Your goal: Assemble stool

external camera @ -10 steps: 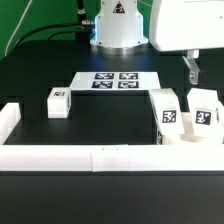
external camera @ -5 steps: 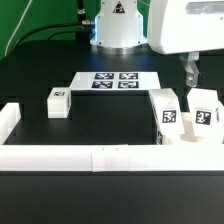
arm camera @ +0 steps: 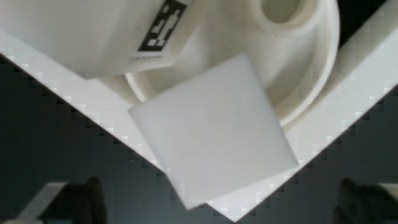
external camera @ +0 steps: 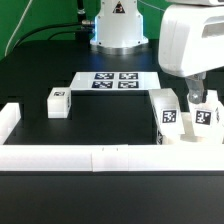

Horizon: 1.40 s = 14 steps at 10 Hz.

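The stool parts are white plastic with black-and-white tags. One leg block [external camera: 57,102] lies alone at the exterior view's left. Two more leg blocks [external camera: 167,113] [external camera: 206,113] stand at the right by the round seat [external camera: 187,137], which is mostly hidden behind the rail. My gripper [external camera: 191,97] hangs just above the right-hand one of these two blocks. In the wrist view the seat [arm camera: 306,75] with a hole, a tagged leg block [arm camera: 107,40] and a plain block face [arm camera: 214,130] fill the frame. My gripper [arm camera: 224,204] is open, its dark fingers [arm camera: 79,200] far apart, holding nothing.
The marker board [external camera: 113,81] lies flat at the back middle. A long white border rail [external camera: 100,156] runs along the front, with a raised end piece [external camera: 8,121] at the exterior view's left. The arm's white base [external camera: 118,28] stands behind the marker board.
My hand has come down and forward, from above the right-hand blocks to just over the right-hand one of them. The stool parts have not moved.
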Each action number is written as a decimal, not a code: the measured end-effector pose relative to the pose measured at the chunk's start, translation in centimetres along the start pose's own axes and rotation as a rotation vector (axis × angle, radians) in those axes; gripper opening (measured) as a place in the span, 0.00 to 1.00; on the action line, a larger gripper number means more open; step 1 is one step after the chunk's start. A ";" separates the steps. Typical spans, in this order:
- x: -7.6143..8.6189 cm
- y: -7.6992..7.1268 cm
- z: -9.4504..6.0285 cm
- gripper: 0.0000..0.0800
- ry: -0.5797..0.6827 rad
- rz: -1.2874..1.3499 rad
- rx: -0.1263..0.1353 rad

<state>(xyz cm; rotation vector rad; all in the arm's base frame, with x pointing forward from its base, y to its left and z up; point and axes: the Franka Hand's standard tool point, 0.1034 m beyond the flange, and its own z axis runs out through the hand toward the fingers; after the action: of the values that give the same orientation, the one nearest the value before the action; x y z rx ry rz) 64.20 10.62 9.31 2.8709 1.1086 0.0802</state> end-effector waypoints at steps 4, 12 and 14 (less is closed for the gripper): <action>-1.3 -0.2 2.1 0.81 -0.100 -0.177 0.030; -2.0 -0.1 3.2 0.42 -0.119 0.186 0.017; -2.0 -0.1 3.2 0.42 -0.120 0.350 0.012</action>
<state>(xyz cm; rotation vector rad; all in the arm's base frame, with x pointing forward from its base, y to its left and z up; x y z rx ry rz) 62.94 9.23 6.06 2.9995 0.5814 -0.0814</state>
